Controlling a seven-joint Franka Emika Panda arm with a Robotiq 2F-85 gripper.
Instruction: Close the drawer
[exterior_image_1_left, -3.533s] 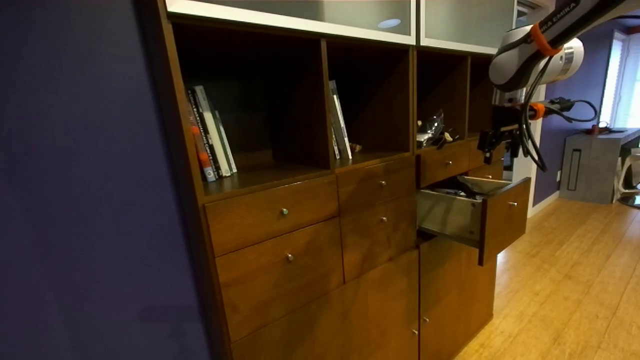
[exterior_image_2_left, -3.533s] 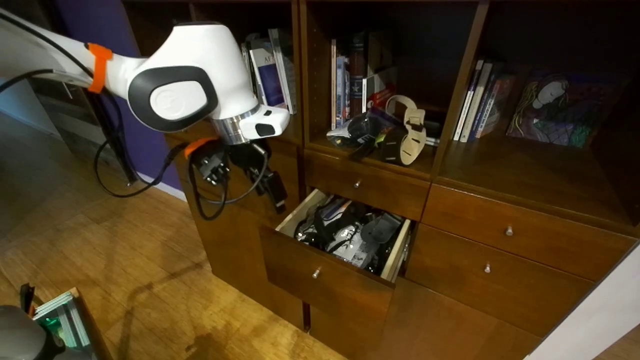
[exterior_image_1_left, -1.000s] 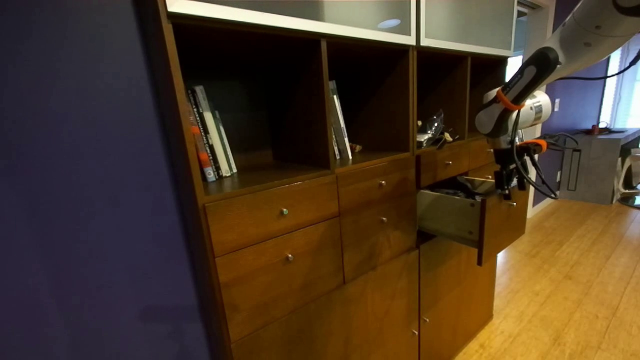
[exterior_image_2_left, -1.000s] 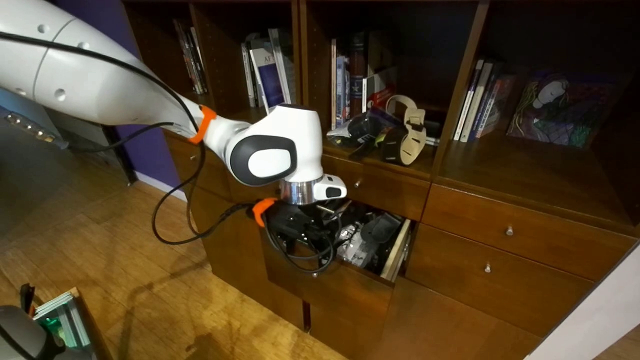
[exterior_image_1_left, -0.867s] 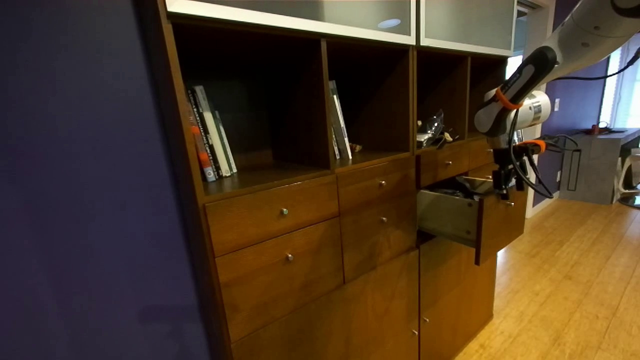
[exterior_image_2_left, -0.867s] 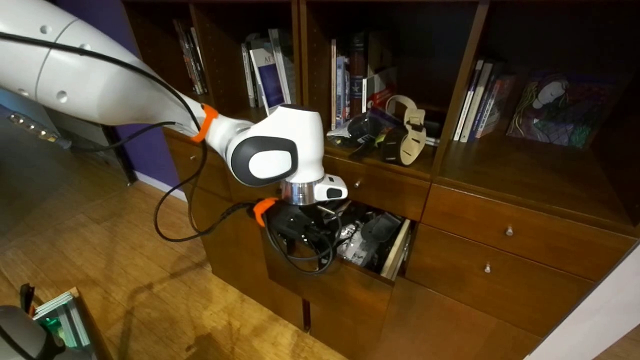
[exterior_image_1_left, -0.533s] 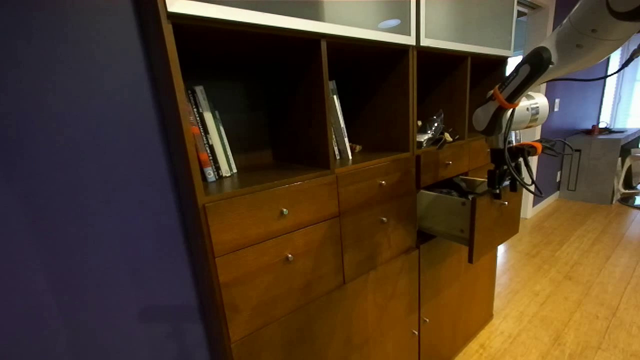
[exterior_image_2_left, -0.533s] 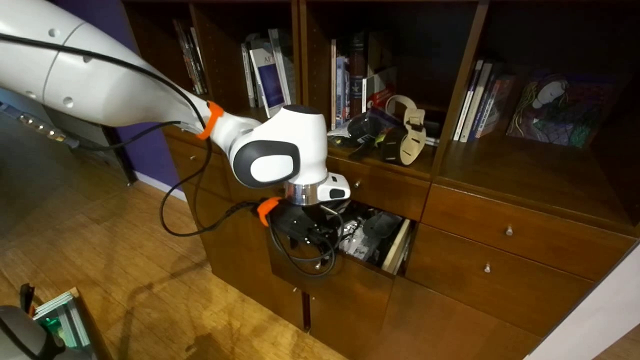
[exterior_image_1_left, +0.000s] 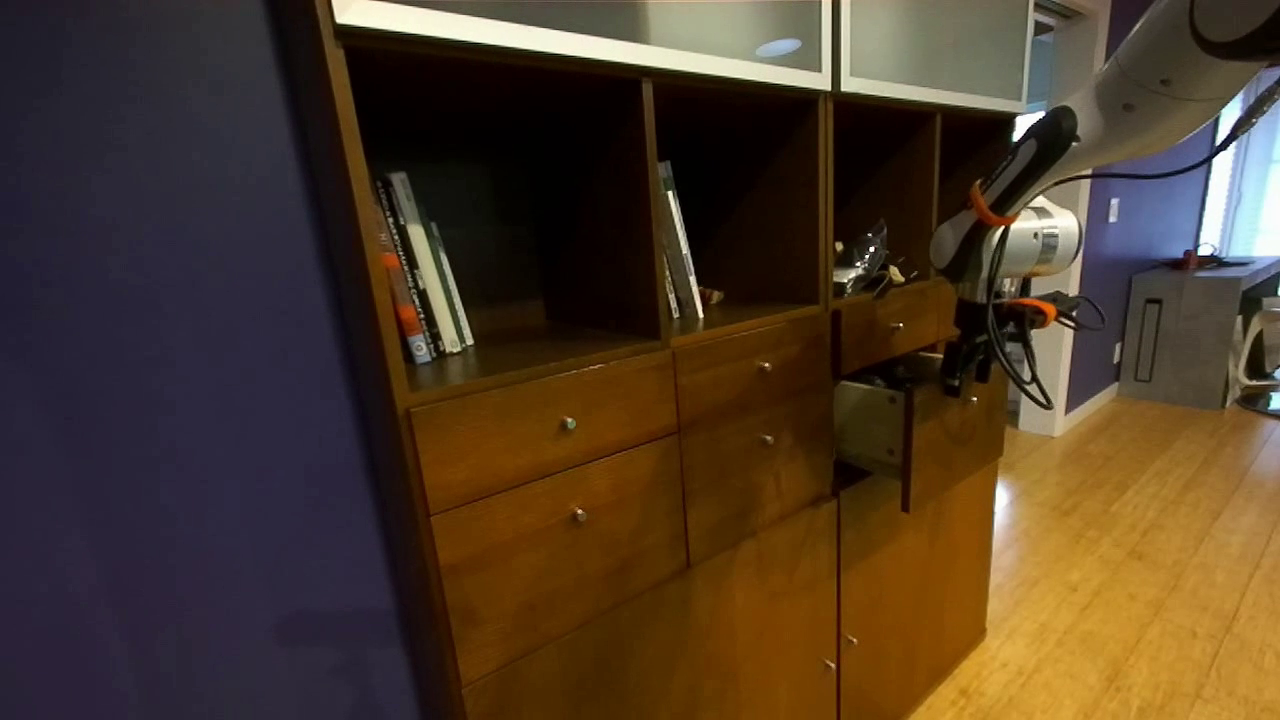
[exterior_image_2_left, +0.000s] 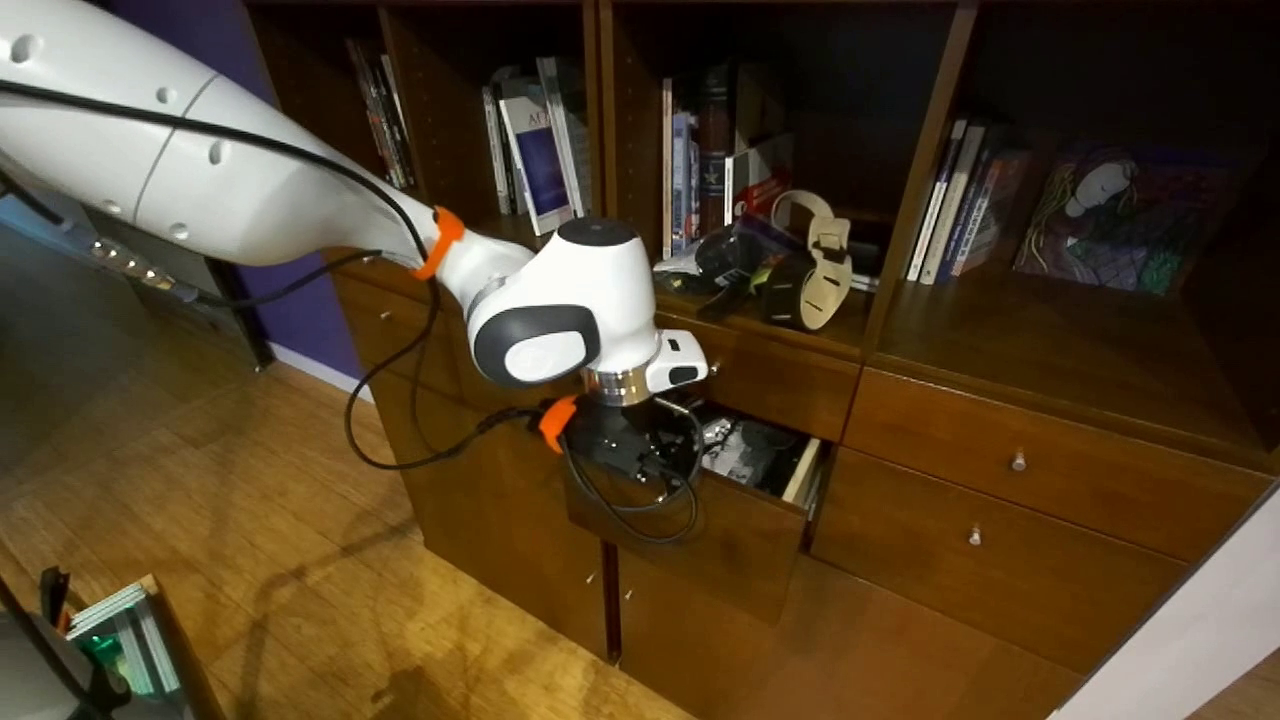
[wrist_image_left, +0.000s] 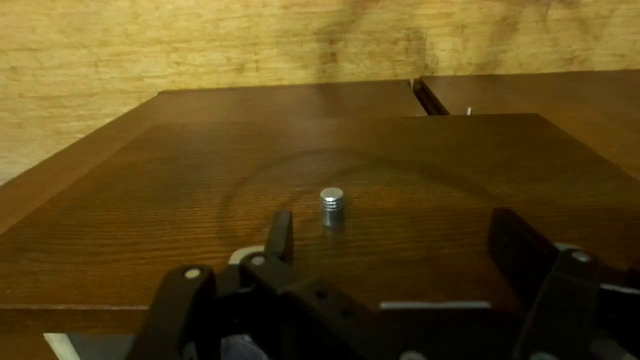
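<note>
The drawer (exterior_image_1_left: 955, 440) has a reddish-brown front and stands partly pulled out of the cabinet. It also shows in an exterior view (exterior_image_2_left: 745, 540), with dark items inside. Its small metal knob (wrist_image_left: 332, 206) shows in the wrist view between the finger lines, just beyond the tips and closer to the left finger. My gripper (wrist_image_left: 392, 225) is open and empty, pointing down at the upper part of the drawer front. In an exterior view the fingers (exterior_image_1_left: 968, 380) are at the front's face, above the knob; exact contact is hidden. The drawer's left portion is hidden behind the hand (exterior_image_2_left: 625, 440).
A closed drawer (exterior_image_1_left: 890, 325) sits directly above, and cabinet doors (exterior_image_1_left: 915, 580) are below. A strap (exterior_image_2_left: 825, 265) and bagged items lie on the shelf above. A black cable loop (exterior_image_2_left: 640, 535) hangs from the wrist before the drawer front.
The gripper came down from above to the drawer front, then moved toward the cabinet. The drawer has slid partway inward with it over the last second. The fingers stay open.
</note>
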